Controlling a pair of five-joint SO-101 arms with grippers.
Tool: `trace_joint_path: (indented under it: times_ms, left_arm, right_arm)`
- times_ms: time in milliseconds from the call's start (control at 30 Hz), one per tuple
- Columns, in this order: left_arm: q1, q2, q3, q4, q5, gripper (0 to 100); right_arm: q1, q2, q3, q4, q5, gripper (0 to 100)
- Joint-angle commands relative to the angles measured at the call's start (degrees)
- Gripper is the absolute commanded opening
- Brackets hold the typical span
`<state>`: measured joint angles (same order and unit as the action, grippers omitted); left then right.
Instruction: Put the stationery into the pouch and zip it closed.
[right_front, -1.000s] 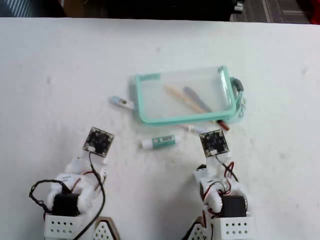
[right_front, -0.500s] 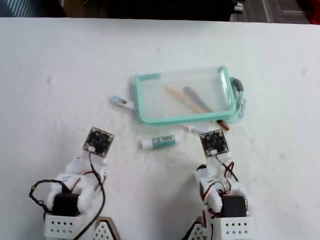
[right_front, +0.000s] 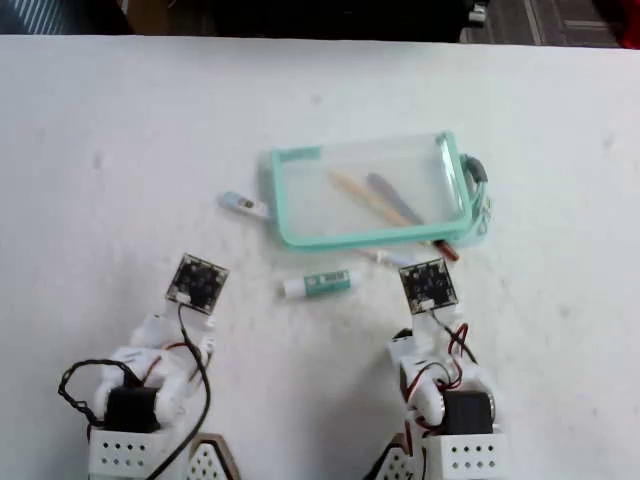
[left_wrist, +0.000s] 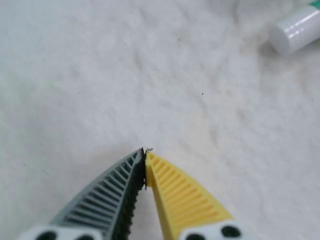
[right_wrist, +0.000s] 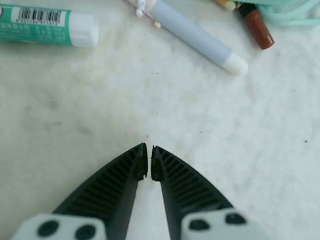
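1. Left claw (left_wrist: 145, 156) is closed and empty, its grey and yellow fingers meeting at the tips above bare tabletop. The right claw (right_wrist: 149, 162) is also shut on nothing, its black tips almost touching.
2. The white tabletop (right_front: 120, 130) looks faintly mottled, and a dark strip of room runs beyond its far edge.
3. The pouch (right_front: 372, 238), clear with a mint-green rim, lies flat near the middle of the tabletop, beyond both arms. A tan stick (right_front: 362, 196) and a grey-blue stick (right_front: 390, 198) show through it.
4. The glue stick (right_front: 317, 284) lies on its side between the two arms, near the pouch but apart from it.
5. A lilac pen (right_wrist: 192, 37) lies between the right claw and the pouch. A brown-capped pen (right_wrist: 257, 22) lies at the pouch's near corner, beside a mint cord.
6. A small white piece (right_front: 243, 205) lies just beside the pouch's left end.
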<state>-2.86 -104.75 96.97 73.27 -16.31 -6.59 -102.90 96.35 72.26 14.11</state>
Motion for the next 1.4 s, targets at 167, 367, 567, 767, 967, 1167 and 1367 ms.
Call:
trace_joint_path:
  times_ms: [167,367,567,767,967,1167,1367]
  left_arm:
    - [0.2,0.0,-5.5,-0.2,-0.4,3]
    - [0.6,0.0,-11.6,-3.9,-0.4,3]
    - [0.2,0.0,-0.1,-19.0,0.0,3]
    - [0.2,0.0,-0.8,-17.8,-0.4,2]
    - [0.1,0.0,-1.0,-17.7,-0.5,2]
    - [0.1,0.0,-2.2,-17.7,-1.8,3]
    - [4.2,0.0,-14.0,-15.6,-4.4,3]
  right_arm:
    - [-0.5,-0.2,0.5,0.4,0.4,2.5]
    - [-0.5,-0.3,0.5,0.3,0.4,2.5]
    - [0.0,-0.3,0.5,-7.3,0.2,2.5]
    - [0.0,-0.3,0.5,-8.7,0.1,2.5]
    - [0.4,-0.2,0.5,-7.7,0.4,2.5]
    - [2.5,-0.2,0.5,-6.8,0.5,2.5]
    - [2.2,-0.2,0.5,-6.5,0.4,2.5]
